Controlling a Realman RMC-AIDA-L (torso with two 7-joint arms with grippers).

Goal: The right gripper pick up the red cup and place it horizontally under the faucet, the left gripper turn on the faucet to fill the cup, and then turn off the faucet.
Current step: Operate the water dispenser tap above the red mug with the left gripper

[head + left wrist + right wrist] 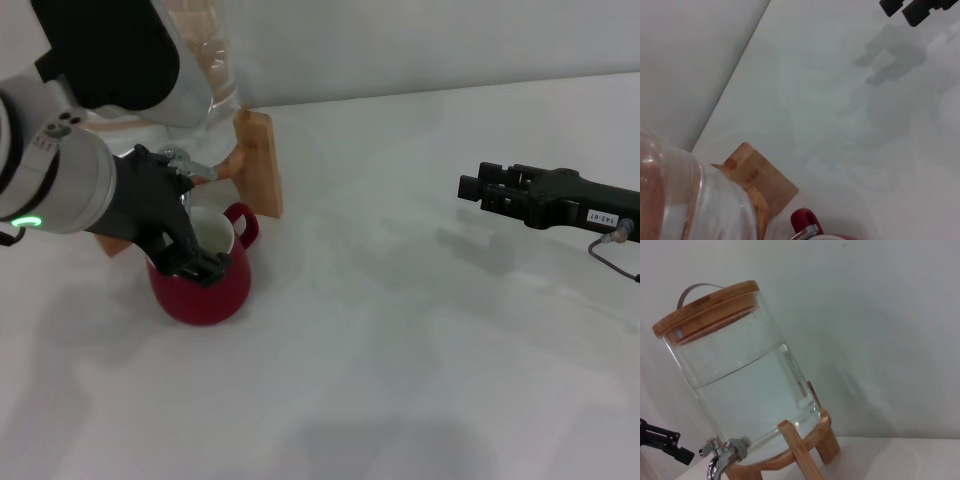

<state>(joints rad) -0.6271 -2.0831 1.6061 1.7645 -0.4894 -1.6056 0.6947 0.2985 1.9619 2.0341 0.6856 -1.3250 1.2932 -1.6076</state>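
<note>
Dark-red ceramic gleams at the foot of a glass water jar [747, 390], where the red cup [205, 270] stands upright on the white table [420, 330], its off-white inside showing and its small loop handle turned toward the jar's wooden stand [262, 160]. The left gripper [180, 225] reaches down over the cup's rim beside the faucet [180, 160], its black fingers spread across the cup's mouth, though the head view does not show whether they are parted or clenched on anything. The chrome faucet juts from the base of the jar just above the cup; in the right wrist view its spout [720, 465] points down beneath the jar, which is about two-thirds full of clear water and capped by a wooden lid [705, 307] with a metal handle. The right gripper [490, 190] hangs above the table well apart from the cup, off to the robot's right, its black fingers pointing toward the jar; they are partly open. The left wrist view catches a corner of the wooden stand, the curve of the glass, and a sliver of the cup's red handle [805, 220] near the faucet's tip.
</note>
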